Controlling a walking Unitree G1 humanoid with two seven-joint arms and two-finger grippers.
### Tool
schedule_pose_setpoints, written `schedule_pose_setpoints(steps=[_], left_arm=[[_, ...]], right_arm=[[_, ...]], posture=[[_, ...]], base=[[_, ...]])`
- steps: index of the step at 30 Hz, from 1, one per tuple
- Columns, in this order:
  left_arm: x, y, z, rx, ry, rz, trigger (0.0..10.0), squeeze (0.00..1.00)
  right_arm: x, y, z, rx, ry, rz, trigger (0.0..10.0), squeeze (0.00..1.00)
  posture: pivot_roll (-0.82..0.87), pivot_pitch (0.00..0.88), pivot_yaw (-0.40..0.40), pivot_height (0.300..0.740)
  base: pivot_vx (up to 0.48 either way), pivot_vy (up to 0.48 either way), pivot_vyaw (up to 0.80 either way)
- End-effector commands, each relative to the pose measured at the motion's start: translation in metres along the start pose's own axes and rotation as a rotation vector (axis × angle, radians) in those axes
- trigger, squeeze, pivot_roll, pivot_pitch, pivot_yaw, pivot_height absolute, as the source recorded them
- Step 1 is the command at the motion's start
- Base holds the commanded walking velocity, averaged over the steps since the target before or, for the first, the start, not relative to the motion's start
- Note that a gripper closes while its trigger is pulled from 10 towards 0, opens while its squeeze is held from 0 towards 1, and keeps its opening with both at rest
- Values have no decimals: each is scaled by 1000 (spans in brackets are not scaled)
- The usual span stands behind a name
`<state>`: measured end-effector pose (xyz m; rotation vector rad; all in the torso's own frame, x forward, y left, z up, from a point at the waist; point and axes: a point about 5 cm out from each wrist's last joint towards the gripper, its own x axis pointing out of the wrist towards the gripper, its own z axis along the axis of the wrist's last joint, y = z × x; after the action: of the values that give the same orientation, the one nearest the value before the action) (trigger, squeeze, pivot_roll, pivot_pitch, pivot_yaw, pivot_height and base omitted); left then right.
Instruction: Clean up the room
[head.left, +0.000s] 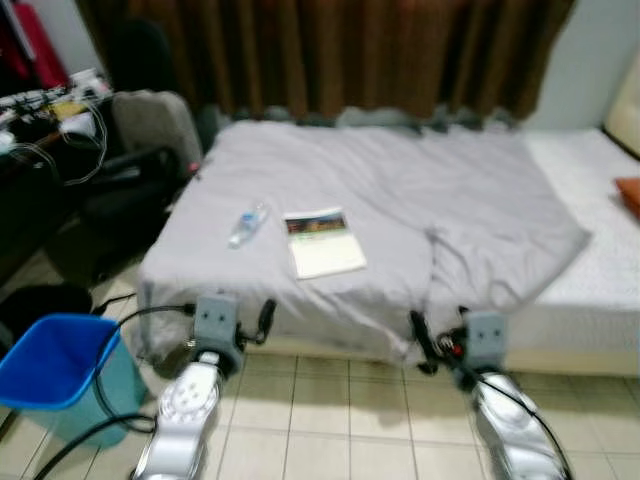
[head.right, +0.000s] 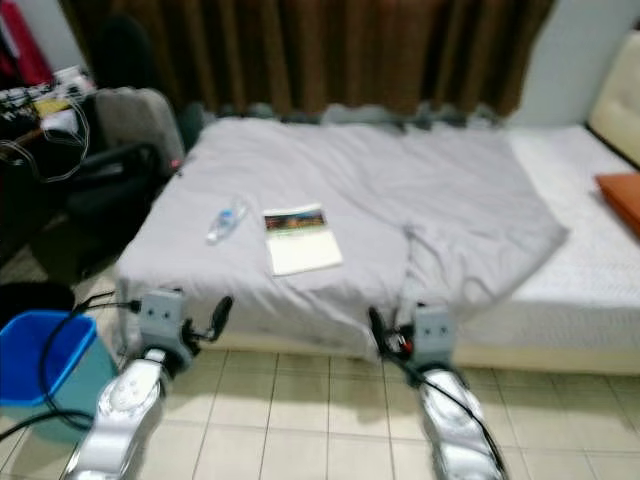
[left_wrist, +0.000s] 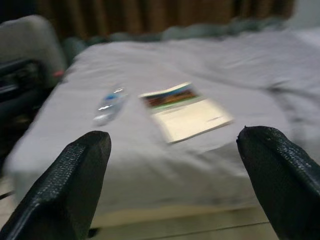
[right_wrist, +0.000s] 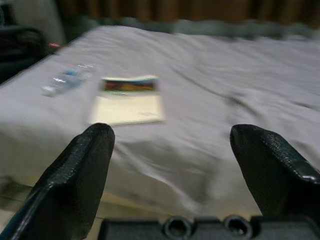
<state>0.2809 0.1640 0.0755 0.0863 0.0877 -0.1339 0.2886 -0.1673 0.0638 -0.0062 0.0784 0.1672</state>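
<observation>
A clear plastic water bottle (head.left: 246, 224) lies on the grey bed cover (head.left: 400, 190), near the bed's front left corner. Beside it, to its right, rests a booklet (head.left: 323, 242) with a colourful top strip. Both arms are held high over the tiled floor, short of the bed's front edge. My left gripper (head.left: 257, 322) is open and empty, short of the bottle and booklet (left_wrist: 185, 111). Further right, my right gripper (head.left: 426, 342) is also open and holds nothing; the booklet (right_wrist: 129, 100) and bottle (right_wrist: 65, 81) lie beyond its fingers.
A blue bin (head.left: 55, 360) stands on the floor at front left, with black cables trailing past it. A dark chair (head.left: 120, 195) and a cluttered desk (head.left: 45, 105) crowd the bed's left side. Brown curtains (head.left: 330, 50) hang behind. An orange cushion (head.left: 629, 194) lies far right.
</observation>
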Motion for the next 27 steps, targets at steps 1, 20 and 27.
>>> schedule_pose_setpoints(steps=[1,20,27], left_arm=[[4,-4,5,3,-16,-11,10000,0],[9,-7,10,17,-22,35,10000,0],[10,-4,10,22,-15,50,10000,0]], right_arm=[[-4,-9,-5,-9,25,-18,10000,0],[6,5,-3,-17,37,75,10000,0],[8,6,-4,-16,45,76,10000,0]], posture=[[-2,18,10,740],[2,23,4,740],[3,27,4,740]], base=[[285,386,-731],[293,133,-231],[435,0,0]])
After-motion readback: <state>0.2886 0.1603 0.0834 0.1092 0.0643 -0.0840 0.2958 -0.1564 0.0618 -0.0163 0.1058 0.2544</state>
